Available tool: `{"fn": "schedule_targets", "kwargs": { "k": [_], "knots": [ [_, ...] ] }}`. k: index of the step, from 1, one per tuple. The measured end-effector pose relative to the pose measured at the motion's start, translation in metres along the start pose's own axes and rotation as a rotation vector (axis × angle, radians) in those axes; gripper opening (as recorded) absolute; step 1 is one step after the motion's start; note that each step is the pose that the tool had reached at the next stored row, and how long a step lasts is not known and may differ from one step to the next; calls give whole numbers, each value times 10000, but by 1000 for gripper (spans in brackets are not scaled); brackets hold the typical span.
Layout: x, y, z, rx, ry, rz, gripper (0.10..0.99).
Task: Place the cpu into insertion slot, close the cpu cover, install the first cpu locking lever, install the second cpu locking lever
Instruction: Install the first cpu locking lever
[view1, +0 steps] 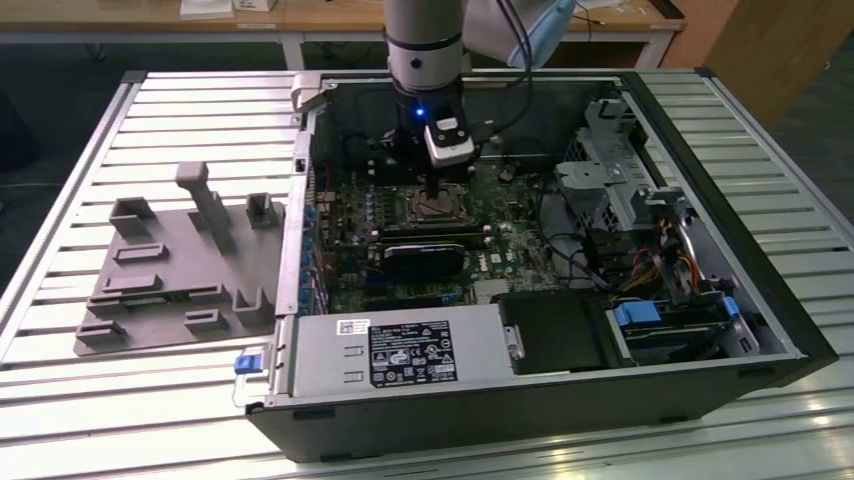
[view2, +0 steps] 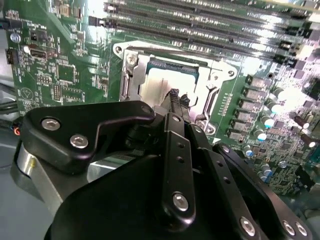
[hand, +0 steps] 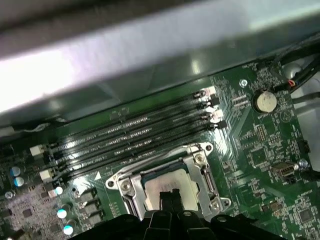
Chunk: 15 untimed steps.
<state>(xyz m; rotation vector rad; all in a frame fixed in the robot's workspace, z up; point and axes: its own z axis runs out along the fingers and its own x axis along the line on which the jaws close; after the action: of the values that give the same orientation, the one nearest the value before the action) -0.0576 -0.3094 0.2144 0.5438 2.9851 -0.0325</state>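
Second wrist view: our gripper (view2: 178, 98), closed and holding nothing, sits over the cpu (view2: 161, 82) under the cover (view2: 212, 80); misaligned push could slip.

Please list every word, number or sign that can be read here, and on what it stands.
Nothing can be quoted.
Black label on the power supply box: too small to read.
White sticker beside it: too small.
Motherboard print, in the second wrist view: blurred.
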Motion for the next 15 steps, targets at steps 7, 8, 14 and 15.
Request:
{"fn": "schedule_targets", "kwargs": {
  "k": [7, 8, 14, 15],
  "knots": [
    [-35, -22, 7, -30, 2, -277, 102],
    [-39, -21, 7, -40, 1, -370, 102],
    [-44, -20, 2, -78, 1, -735, 102],
    [-45, -20, -10, -79, 1, -735, 102]
  ]
}}
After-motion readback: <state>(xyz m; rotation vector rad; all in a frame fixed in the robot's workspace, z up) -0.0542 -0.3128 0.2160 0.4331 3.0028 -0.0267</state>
